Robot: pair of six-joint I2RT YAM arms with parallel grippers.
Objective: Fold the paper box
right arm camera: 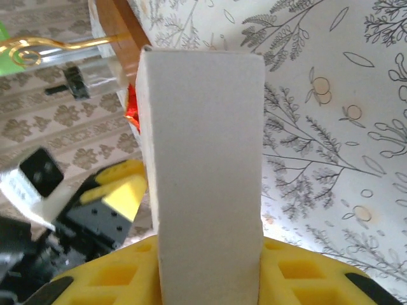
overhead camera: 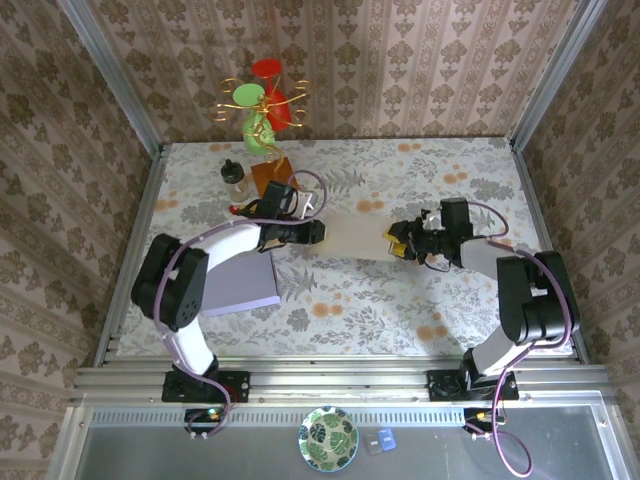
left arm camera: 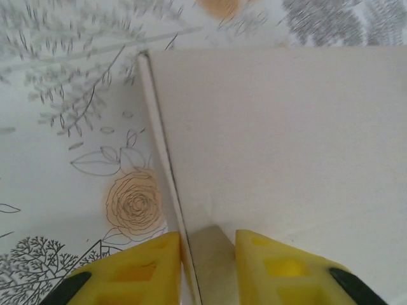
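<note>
Table: rectangular table top (overhead camera: pixel 400 300), covered with white cloth printed with grey and orange flowers
Centre: beige paper box (overhead camera: pixel 355 238)
8 o'clock: purple box (overhead camera: pixel 250 285)
11 o'clock: small clear bottle with black cap (overhead camera: pixel 235 180); just beside it, brown wooden block (overhead camera: pixel 268 172)

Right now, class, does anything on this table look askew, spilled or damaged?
Nothing stands out. The beige paper box looks uncrushed between the left gripper and the right gripper, and nothing is spilled.
</note>
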